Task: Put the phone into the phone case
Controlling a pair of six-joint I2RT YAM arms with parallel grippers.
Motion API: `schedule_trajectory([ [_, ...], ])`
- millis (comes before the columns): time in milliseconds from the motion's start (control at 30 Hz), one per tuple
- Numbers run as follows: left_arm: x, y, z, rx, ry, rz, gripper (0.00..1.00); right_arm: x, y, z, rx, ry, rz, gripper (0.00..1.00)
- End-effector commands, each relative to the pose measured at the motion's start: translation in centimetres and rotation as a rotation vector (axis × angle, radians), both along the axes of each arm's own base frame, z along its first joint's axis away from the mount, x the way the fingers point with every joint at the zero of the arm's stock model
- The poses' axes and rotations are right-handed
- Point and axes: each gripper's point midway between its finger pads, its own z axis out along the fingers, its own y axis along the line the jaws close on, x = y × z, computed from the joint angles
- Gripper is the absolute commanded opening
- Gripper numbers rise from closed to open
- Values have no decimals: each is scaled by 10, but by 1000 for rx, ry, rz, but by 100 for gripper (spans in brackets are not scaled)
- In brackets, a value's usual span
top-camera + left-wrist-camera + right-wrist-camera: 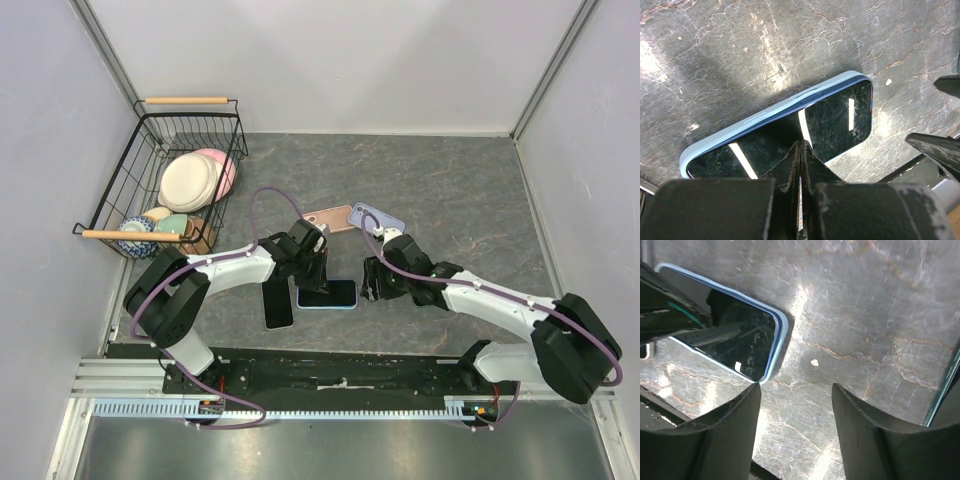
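A black phone lies screen up inside a light blue case on the grey stone table. In the left wrist view the phone fills the case. My left gripper is shut with nothing between its fingers, its tips resting over the phone's screen. My right gripper is open and empty just right of the phone; in the right wrist view its left finger is near the case corner. A second black phone lies to the left.
A pink case and a lilac case lie behind the grippers. A black wire basket with plates and bowls stands at the far left. Grey walls enclose the table on three sides.
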Motion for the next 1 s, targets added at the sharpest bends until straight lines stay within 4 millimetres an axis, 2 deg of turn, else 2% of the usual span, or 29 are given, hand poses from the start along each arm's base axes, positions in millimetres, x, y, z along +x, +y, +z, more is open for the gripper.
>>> schedule_trajectory([
  [0,-4,29,-27,148,-9,5,2,14,8,27,102,-72,15,71],
  [67,-5,29,-27,149,-8,4,2,8,17,29,183,-27,60,75],
  [100,-6,29,-27,147,-6,6,2,16,17,35,242,-27,52,75],
  [133,-6,30,-27,147,-9,5,2,12,17,30,284,13,47,75],
  [167,-6,30,-25,144,-12,7,2,9,29,43,393,24,105,76],
  [200,-6,30,-26,146,-11,6,2,11,23,39,430,48,85,75],
  [267,-8,31,-25,144,-12,5,2,11,28,46,527,81,98,75],
  [300,-8,31,-25,144,-14,6,2,9,28,43,540,96,99,75],
  [467,-8,30,-24,138,-17,2,2,8,29,26,549,160,86,70],
  [500,-8,30,-24,136,-17,1,2,8,29,18,539,181,75,67],
  [533,-8,30,-23,136,-20,1,2,9,29,15,540,182,69,61],
  [733,-9,29,-23,132,-20,-9,2,13,29,-16,501,254,31,54],
  [833,-10,29,-23,133,-19,-11,2,20,28,-30,473,271,-5,51],
  [967,-8,30,-24,147,-21,-10,2,32,24,-38,450,263,-80,44],
])
